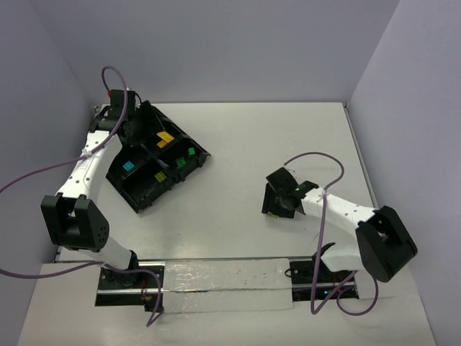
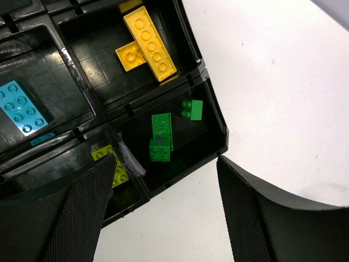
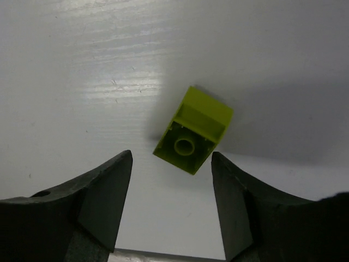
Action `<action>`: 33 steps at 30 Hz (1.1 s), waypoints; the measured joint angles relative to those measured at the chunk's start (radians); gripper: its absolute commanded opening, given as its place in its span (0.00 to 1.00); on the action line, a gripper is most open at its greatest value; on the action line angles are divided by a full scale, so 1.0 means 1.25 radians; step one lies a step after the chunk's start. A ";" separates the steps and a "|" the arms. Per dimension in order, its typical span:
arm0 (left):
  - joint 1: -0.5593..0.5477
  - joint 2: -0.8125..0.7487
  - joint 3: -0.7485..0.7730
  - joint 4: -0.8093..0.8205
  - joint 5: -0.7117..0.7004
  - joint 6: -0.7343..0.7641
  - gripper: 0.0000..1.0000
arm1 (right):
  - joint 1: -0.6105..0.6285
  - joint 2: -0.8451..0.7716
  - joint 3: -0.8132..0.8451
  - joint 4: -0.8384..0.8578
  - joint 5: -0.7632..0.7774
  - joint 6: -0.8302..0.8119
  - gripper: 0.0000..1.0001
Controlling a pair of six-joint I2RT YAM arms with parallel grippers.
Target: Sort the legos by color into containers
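The black compartment tray (image 1: 144, 196) sits at the far left of the table. Seen from the left wrist, it holds two yellow bricks (image 2: 148, 41), a cyan brick (image 2: 20, 106), three green bricks (image 2: 162, 131) and a lime brick (image 2: 114, 170) half hidden by a finger. My left gripper (image 2: 165, 159) hangs open and empty above the back part of the tray. A lime brick (image 3: 192, 131) lies on the white table with its hollow underside showing. My right gripper (image 3: 172, 157) is open, a finger on each side of this brick, neither touching it. The top view hides most of that brick under the right gripper (image 1: 277, 203).
White walls close in the table on the left, back and right. A shiny taped strip (image 1: 223, 285) runs along the near edge between the arm bases. Purple cables (image 1: 43, 173) loop off both arms.
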 measured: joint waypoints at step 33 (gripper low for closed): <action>-0.321 0.125 0.056 0.011 0.125 0.192 0.83 | -0.127 -0.089 0.168 -0.004 0.122 -0.088 0.70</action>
